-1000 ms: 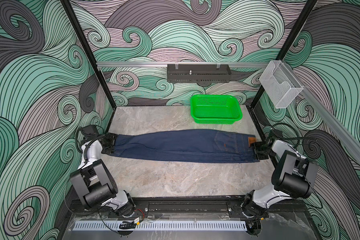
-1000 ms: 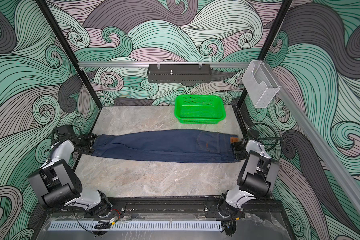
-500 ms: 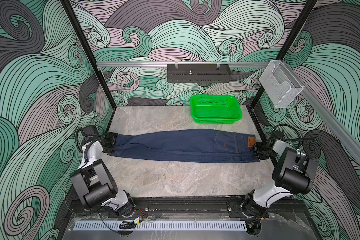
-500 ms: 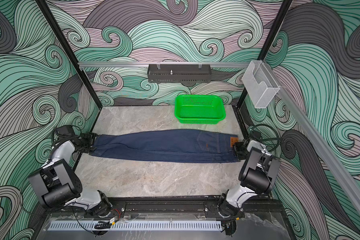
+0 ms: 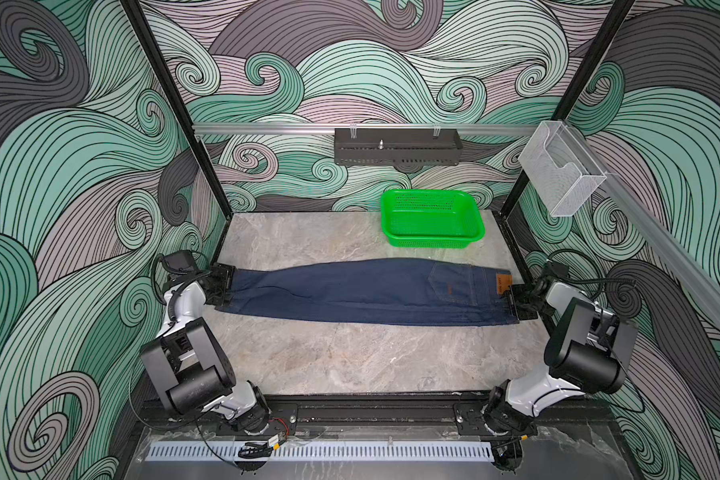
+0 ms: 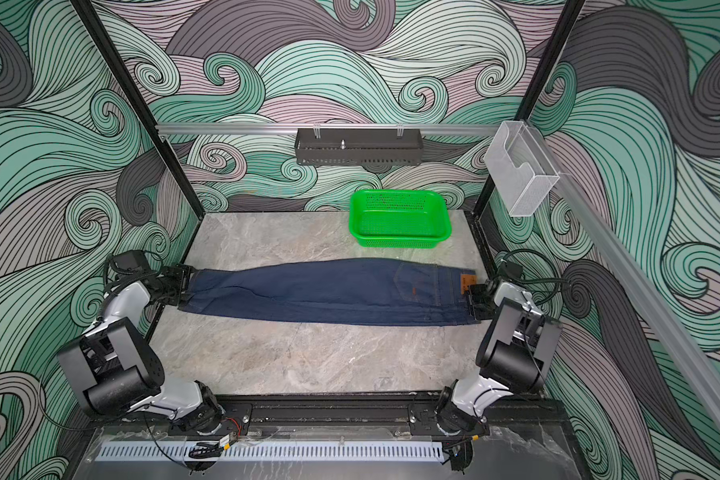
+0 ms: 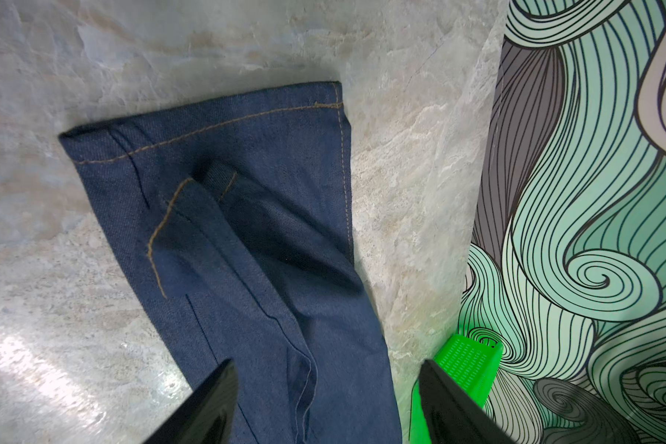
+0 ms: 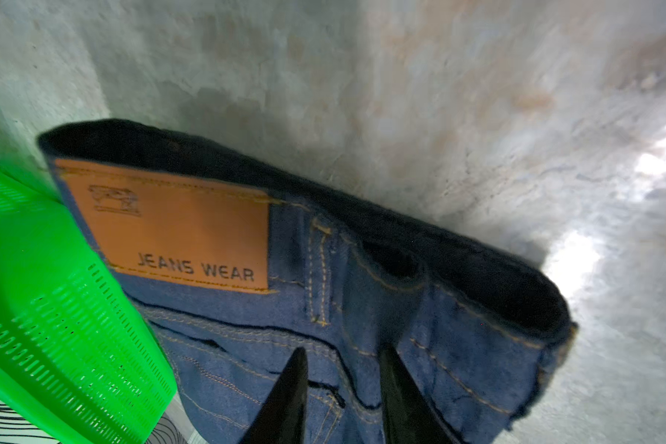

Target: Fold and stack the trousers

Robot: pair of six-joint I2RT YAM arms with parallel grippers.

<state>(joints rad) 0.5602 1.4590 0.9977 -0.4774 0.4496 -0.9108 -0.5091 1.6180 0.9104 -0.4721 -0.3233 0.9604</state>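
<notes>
Findings: compared with a second ago, next to nothing has moved. The jeans (image 5: 362, 291) lie in the same place on the table (image 5: 350, 357), stretched flat just in front of the green basket (image 5: 433, 241), with the waistband end nearer the basket. The jeans are folded in half lengthwise, and in my judgement the task is at its start.

The left gripper (image 7: 325, 363) is at the hem end, farthest from the basket. Its jaws are spread wide across the leg and hold nothing.

The right gripper (image 8: 343, 350) is at the waistband end, near the tan patch (image 8: 170, 226). Its jaws show a narrow gap with flat denim visible through it, and no cloth is seen pinched. That view is blurred.

Containers: the basket is empty. The clear holder (image 5: 558, 174), above the basket, looks empty. The contents of the black tray (image 5: 395, 147), behind the basket, cannot be seen.
</notes>
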